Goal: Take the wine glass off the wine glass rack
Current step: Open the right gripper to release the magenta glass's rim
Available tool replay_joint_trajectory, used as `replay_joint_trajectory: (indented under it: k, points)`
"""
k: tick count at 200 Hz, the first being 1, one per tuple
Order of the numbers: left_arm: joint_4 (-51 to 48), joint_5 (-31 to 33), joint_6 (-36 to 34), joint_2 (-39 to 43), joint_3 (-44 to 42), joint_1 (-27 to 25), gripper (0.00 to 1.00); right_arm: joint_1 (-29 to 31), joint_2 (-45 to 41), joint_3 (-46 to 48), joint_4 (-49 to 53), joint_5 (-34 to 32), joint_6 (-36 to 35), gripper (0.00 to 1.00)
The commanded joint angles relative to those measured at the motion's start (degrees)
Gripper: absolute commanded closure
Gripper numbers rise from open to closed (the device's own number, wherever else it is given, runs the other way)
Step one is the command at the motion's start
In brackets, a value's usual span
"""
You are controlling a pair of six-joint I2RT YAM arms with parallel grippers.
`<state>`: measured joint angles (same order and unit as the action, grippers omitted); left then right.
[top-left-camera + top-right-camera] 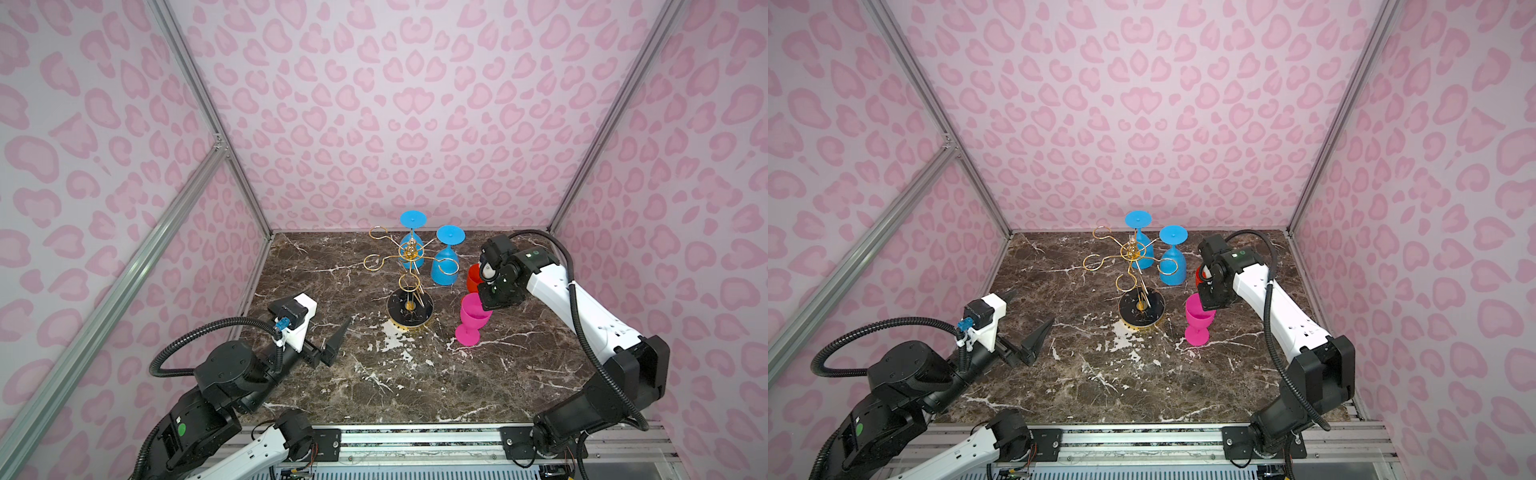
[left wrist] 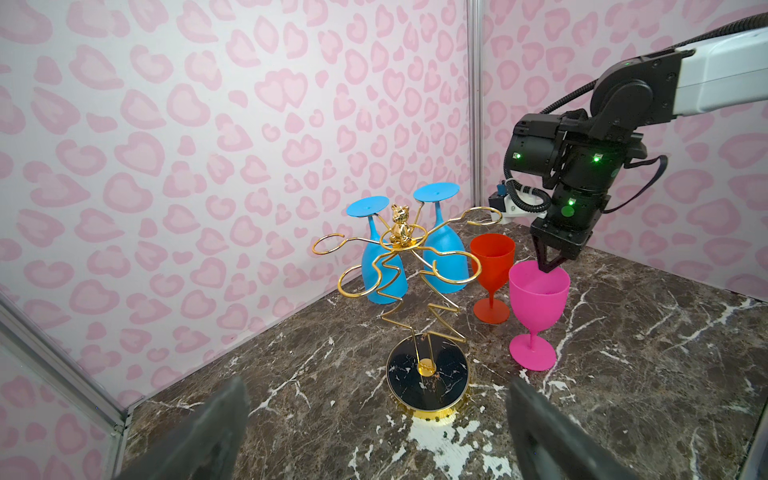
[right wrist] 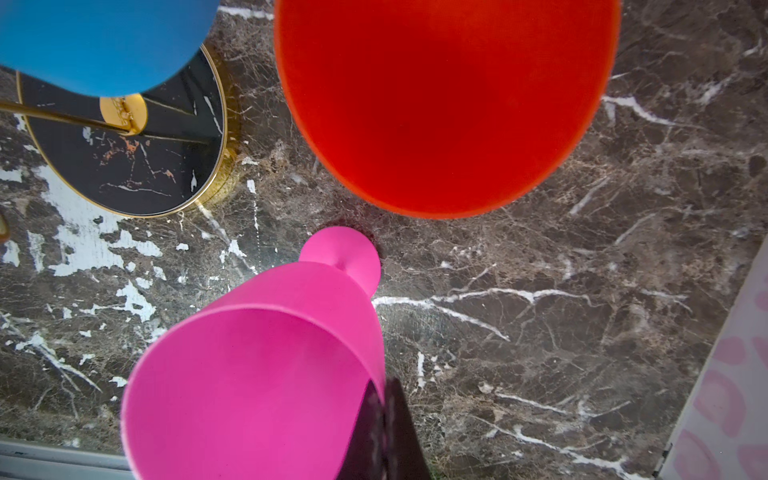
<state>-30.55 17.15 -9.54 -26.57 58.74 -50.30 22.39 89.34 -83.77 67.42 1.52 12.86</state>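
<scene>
R pincer [image 2: 548, 266] clamped on rim of pink glass [image 2: 538, 303]. Its foot's on the counter [image 2: 644, 353] just beside red glass [image 2: 492, 257], off the rack [image 2: 428, 374]. L pincer [image 1: 1026, 314] wide open, empty. Two blue glasses [image 2: 382, 266] hang upside down on rack arms. Step: set-down, prob. nearly done. Next: let go, lift straight up w/o tipping it, then go for a blue one.

Lab booth: printed panels [image 1: 415, 124], aluminium frame [image 1: 198, 95]
</scene>
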Motion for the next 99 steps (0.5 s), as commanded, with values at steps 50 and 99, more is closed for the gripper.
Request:
replay_joint_trajectory:
  k: [50, 99]
  points:
    - [-0.04, -0.1, 0.0, -0.33, 0.17, 0.04, 0.02, 0.72, 0.56, 0.71, 0.35, -0.54, 0.25, 1.0]
    - [-0.04, -0.3, 0.11, -0.42, 0.2, 0.04, 0.02, 0.81, 0.3, 0.72, 0.43, -0.64, 0.17, 1.0]
